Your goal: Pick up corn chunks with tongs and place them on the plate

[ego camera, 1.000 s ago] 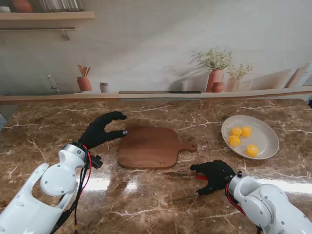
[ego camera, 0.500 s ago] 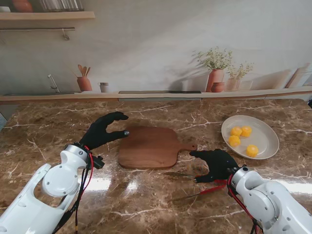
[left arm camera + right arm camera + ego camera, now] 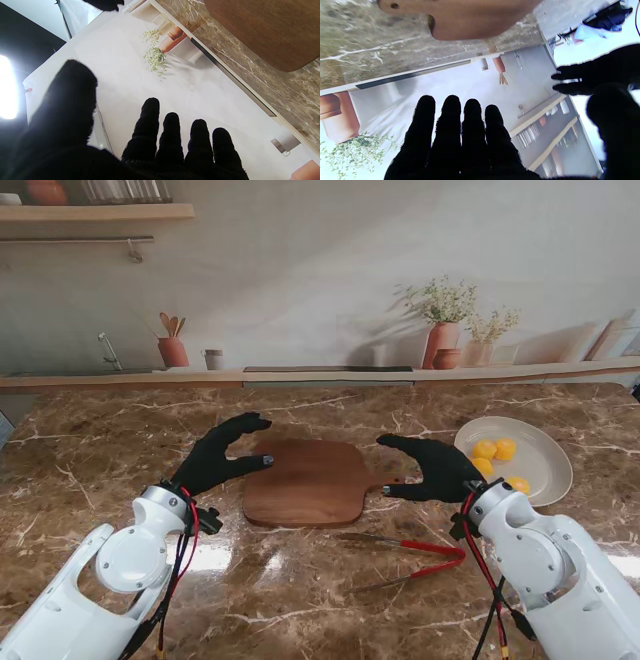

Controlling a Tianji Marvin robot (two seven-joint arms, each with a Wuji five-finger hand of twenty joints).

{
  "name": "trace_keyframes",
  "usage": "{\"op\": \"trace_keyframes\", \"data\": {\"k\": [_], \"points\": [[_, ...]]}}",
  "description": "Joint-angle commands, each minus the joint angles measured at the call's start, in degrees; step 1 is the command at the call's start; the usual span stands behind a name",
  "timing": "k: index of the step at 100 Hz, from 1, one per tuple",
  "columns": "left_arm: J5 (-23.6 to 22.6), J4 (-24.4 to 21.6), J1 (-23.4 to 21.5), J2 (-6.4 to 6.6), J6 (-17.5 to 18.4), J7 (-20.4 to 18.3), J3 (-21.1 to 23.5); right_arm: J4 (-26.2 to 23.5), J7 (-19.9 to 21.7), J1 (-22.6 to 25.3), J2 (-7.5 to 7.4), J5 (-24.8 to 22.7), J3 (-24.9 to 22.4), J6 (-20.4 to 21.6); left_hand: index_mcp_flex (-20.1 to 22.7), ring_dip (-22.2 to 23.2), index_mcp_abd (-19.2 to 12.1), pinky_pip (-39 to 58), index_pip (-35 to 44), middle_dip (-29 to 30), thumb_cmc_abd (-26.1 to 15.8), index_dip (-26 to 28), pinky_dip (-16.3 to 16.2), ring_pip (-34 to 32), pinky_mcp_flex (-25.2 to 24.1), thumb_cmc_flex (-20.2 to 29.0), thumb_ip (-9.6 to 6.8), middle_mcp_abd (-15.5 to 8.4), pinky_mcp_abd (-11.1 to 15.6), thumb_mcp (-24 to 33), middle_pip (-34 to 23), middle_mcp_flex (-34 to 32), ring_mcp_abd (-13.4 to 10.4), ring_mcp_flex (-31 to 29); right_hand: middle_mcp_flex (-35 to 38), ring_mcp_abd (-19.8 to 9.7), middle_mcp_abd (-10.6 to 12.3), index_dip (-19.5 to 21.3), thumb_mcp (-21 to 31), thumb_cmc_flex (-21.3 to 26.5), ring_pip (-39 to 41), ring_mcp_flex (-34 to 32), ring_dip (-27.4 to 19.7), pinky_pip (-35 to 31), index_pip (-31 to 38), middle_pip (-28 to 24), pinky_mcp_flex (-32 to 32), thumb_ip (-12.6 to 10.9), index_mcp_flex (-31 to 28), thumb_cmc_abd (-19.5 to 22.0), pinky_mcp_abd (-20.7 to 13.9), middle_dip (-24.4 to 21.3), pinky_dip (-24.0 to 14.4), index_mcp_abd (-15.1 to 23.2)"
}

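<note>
**Corn on plate, tongs down, both hands free**

Task looks abt done, judging by the layout. Corn chunks [image 3: 497,458] sit on the plate [image 3: 548,478], over on my right side of the table. I count 3 clearly, maybe a 4th partly hidden behind my right hand; can't be sure. Cutting board [image 3: 305,481] in the middle is bare, no corn left on it that I can see, & none elsewhere on the marble table [image 3: 100,440].

Tongs [image 3: 415,552] lie flat on the table, nearer to me than the board, red handle end toward my right arm, tips pointing left. Nothing is touching them.

My right hand [image 3: 430,468] hovers betw the board's handle & the plate, fingers spread, thumb apart, holding nothing. Right wrist view agrees: four fingers [image 3: 447,130] straight out, nothing in the palm.

My left hand [image 3: 222,455] is at the board's left edge, fingers loosely curved, thumb apart, also holding nothing. Whether its fingertip actually touches the board I can't tell. Left wrist view shows fingers [image 3: 172,135] extended w/ nothing betw them.

What's left, imo: nothing much, unless a chunk is hidden out of view. Prob just pull arms back.
</note>
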State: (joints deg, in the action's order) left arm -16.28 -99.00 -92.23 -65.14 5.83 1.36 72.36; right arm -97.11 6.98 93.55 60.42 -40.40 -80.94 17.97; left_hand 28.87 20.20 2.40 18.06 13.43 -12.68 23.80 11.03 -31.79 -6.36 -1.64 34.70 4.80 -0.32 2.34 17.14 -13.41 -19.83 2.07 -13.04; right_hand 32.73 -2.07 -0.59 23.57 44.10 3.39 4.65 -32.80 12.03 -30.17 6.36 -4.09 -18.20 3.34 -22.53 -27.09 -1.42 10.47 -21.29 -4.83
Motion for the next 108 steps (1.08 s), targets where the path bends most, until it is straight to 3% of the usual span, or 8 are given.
{"op": "trace_keyframes", "data": {"k": [1,8,10,12,32,50,58,108], "points": [[0.48,0.58,-0.72,-0.23,0.60,-0.02,-0.58,-0.40,-0.47,-0.84,0.74,2.17,0.50,-0.21,-1.18,-1.36,0.23,2.35,-1.84,0.82,-2.33,-1.28,4.91,1.35,0.30,-0.75,-1.97,-1.65,2.15,-4.32,0.96,2.46,-3.08,2.19,-1.59,-0.35,-0.56,-1.57,-0.99,-4.42,-0.69,2.47,-2.16,1.27,-2.12,1.46,0.90,-1.95,0.38,2.46,-2.06,-2.61,2.90,-1.37],[0.72,0.62,-0.78,-0.20,0.88,-0.24,-0.83,-0.14,-1.53,-1.16,1.05,3.38,1.03,-0.10,-1.41,-1.52,0.36,2.89,-2.51,0.92,-2.76,-1.64,5.61,1.48,0.85,-1.67,-1.96,-1.70,1.66,-5.38,1.20,2.88,-2.88,2.38,-2.69,-0.16,-1.22,-2.14,-1.96,-7.06,-0.85,3.38,-2.53,1.36,-2.70,1.69,1.70,-1.62,1.25,5.81,-2.28,-3.30,3.75,-2.21],[0.79,0.64,-0.78,-0.21,1.00,-0.24,-0.91,-0.02,-1.83,-1.25,1.13,3.74,1.19,-0.01,-1.13,-1.84,0.45,4.71,-3.29,0.98,-3.50,-2.12,8.56,1.34,0.65,-0.65,-2.49,-1.61,1.76,-8.38,1.19,2.93,-2.96,2.45,-2.93,-0.04,-1.40,-2.24,-2.23,-7.71,-0.93,3.64,-2.60,1.41,-2.82,1.77,1.87,-1.53,1.46,6.70,-2.34,-3.42,3.88,-2.38],[0.93,0.65,-0.79,-0.23,1.13,-0.20,-1.00,0.08,-2.04,-1.31,1.21,4.20,1.37,0.05,-1.05,-1.92,0.44,5.21,-3.49,1.02,-3.84,-2.23,9.34,1.30,0.69,-0.56,-2.62,-1.70,1.97,-9.25,1.23,3.00,-3.05,2.44,-3.23,0.10,-1.52,-2.35,-2.50,-8.22,-1.01,3.89,-2.66,1.50,-2.97,1.88,2.09,-1.44,1.73,7.46,-2.37,-3.56,4.03,-2.57],[0.48,0.42,-1.38,-0.41,2.62,1.11,-1.55,1.23,-3.68,-1.68,1.76,7.03,3.33,0.50,-1.09,-2.01,0.50,5.39,-3.82,1.18,-5.17,-2.42,10.53,1.37,0.66,-2.28,-2.78,-1.88,2.21,-11.65,1.54,3.20,-3.33,2.72,-4.94,1.28,-3.37,-3.33,-5.84,-12.99,-1.49,5.99,-3.33,2.02,-3.87,2.41,3.51,-0.80,2.91,14.88,-1.82,-4.93,5.17,-4.56],[0.30,0.24,-2.47,-0.66,3.70,2.62,-1.93,1.75,-3.81,-1.42,1.85,7.99,4.61,0.55,-0.96,-2.09,0.49,4.78,-3.89,1.28,-6.01,-2.47,11.47,1.39,0.72,-2.72,-3.06,-2.00,2.35,-13.28,1.68,3.04,-3.43,2.68,-5.24,1.92,-4.13,-3.32,-6.18,-12.58,-1.39,6.42,-3.51,2.02,-3.35,2.35,3.77,-1.07,2.63,15.15,-1.46,-5.45,5.50,-4.62],[0.18,0.10,-2.77,-0.70,3.89,2.91,-1.94,1.76,-3.61,-1.29,1.77,7.81,4.85,0.62,-0.93,-2.10,0.48,4.68,-3.88,1.29,-6.15,-2.46,11.66,1.39,0.72,-2.45,-3.18,-2.00,2.40,-13.75,1.69,2.94,-3.47,2.60,-5.28,1.71,-3.88,-1.47,-6.23,-11.89,-1.17,6.43,-3.56,1.75,-0.53,1.78,3.73,-1.50,2.57,14.92,-1.47,-5.58,5.78,-4.19],[0.31,0.20,-2.71,-0.53,3.99,2.16,-1.75,1.42,-4.97,-0.64,1.97,6.94,4.81,0.57,-0.79,-1.88,0.62,4.96,-3.78,1.20,-6.64,-2.41,11.50,1.27,0.64,-1.33,-3.52,-1.88,2.25,-15.52,1.51,2.56,-3.42,2.19,-5.08,1.54,-3.45,-1.06,-6.33,-10.62,-0.96,6.22,-3.27,1.22,-0.31,1.53,3.74,-1.62,2.39,14.80,-1.25,-5.25,5.84,-3.59]]}}
